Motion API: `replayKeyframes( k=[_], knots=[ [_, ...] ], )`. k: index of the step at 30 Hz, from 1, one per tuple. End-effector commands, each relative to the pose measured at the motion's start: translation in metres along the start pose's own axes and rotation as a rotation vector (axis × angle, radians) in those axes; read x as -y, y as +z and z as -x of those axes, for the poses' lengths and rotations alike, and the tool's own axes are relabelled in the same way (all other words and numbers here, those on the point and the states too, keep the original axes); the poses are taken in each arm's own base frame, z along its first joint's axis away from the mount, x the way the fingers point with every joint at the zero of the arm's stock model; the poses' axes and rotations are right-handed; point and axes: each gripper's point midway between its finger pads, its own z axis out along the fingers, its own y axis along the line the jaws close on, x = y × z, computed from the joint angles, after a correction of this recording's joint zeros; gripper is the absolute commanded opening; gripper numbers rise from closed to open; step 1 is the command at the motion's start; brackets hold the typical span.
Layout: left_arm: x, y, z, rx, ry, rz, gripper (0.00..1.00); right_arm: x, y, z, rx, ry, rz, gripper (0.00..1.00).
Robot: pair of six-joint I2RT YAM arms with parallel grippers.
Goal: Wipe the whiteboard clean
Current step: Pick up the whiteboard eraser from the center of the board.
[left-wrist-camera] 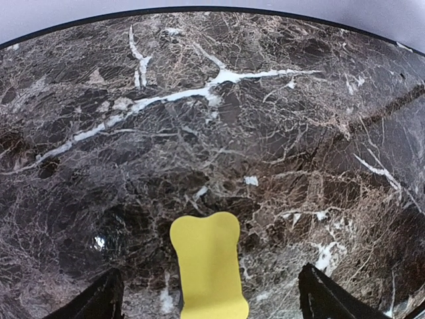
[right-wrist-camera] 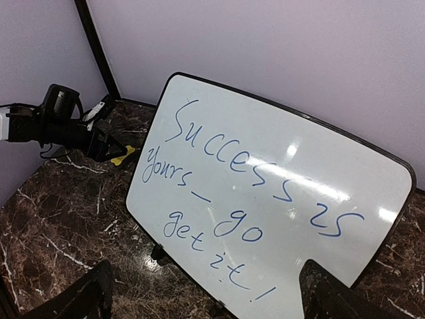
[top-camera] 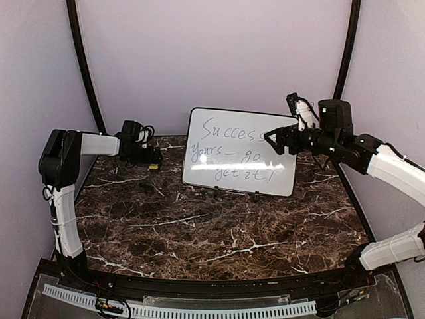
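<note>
The whiteboard (top-camera: 232,156) stands tilted back on small black feet at the back middle of the marble table, with blue handwriting on it. It takes up the middle and right of the right wrist view (right-wrist-camera: 265,193). My right gripper (top-camera: 272,138) is open and empty, just in front of the board's right part; in its own view (right-wrist-camera: 212,296) the fingers (right-wrist-camera: 335,296) are spread wide. A yellow eraser (left-wrist-camera: 207,266) lies flat on the table, left of the board (top-camera: 153,167). My left gripper (left-wrist-camera: 209,296) is open, its fingers on either side of the eraser without touching it.
Purple walls and black corner posts (top-camera: 83,66) close in the back. The left arm (right-wrist-camera: 60,123) shows far left in the right wrist view, with the eraser (right-wrist-camera: 123,158) by it. The dark marble table (top-camera: 219,226) spreads in front of the board.
</note>
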Motion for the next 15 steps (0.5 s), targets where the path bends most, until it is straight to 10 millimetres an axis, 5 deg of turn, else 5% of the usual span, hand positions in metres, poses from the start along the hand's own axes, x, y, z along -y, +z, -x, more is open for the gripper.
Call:
replayKeyframes(
  k=[1, 15],
  knots=[
    [0.0013, 0.0074, -0.0031, 0.017, -0.011, -0.019, 0.84, 0.0035, 0.0043, -0.0023, 0.005, 0.003, -0.013, 0.93],
    [-0.0053, 0.0158, -0.0069, 0.001, -0.006, 0.014, 0.71, 0.0051, 0.0062, -0.0065, -0.004, 0.005, -0.019, 0.93]
  ],
)
